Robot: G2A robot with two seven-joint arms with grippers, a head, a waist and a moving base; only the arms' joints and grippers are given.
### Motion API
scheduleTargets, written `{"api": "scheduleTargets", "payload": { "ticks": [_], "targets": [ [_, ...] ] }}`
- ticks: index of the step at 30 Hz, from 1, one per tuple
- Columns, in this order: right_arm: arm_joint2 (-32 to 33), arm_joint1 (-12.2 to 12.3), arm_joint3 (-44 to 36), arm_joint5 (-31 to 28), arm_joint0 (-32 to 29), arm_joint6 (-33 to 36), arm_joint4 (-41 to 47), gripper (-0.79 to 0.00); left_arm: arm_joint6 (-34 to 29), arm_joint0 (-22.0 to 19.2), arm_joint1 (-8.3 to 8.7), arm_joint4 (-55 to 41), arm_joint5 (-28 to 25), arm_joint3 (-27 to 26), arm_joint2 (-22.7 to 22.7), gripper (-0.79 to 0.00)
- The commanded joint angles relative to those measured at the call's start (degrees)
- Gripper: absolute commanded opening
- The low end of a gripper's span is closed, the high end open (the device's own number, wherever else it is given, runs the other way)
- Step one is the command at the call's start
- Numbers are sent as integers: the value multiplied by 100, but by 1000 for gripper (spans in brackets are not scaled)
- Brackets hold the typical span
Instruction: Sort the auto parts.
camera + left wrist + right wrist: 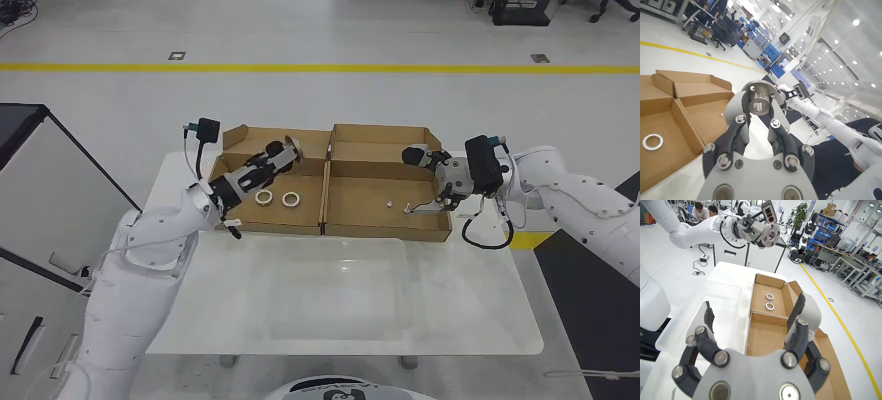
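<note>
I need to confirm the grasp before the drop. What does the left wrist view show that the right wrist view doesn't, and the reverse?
Left wrist view: the left gripper seen from behind, its fingers pinching the sleeve of the flanged metal part, and a small metal piece lying in a box.
Right wrist view: the part's flat face with its holes, two rings side by side, the open right gripper, the clear tray.
Both: the left gripper holding the part, and the cardboard boxes.

Two boxes side by side at the far edge of the table (480, 300) — left box (250, 217) holds two rings (264, 198) side by side, right box (360, 212) two small parts (388, 203). Tray (340, 290) just before them.
</note>
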Motion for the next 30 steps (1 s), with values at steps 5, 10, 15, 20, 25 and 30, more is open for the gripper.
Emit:
{"api": "scheduleTargets", "payload": {
  "ticks": [5, 10, 15, 20, 25, 30],
  "targets": [
    [0, 0, 0, 0, 0, 0, 0, 0, 214, -208, -6, 517, 195, 444, 72, -785],
    [0, 0, 0, 0, 0, 0, 0, 0, 370, -317, -11, 791, 258, 698, 94, -785],
    [0, 0, 0, 0, 0, 0, 0, 0, 384, -320, -13, 764, 249, 710, 98, -785],
    [0, 0, 0, 0, 0, 0, 0, 0, 384, -320, -13, 764, 249, 710, 98, -785],
    [0, 0, 0, 0, 0, 0, 0, 0, 441, -314, -16, 905, 450, 763, 125, -785],
    [0, 0, 0, 0, 0, 0, 0, 0, 425, -528, -34, 1654, 1389, 971, 355, -785]
  ]
}}
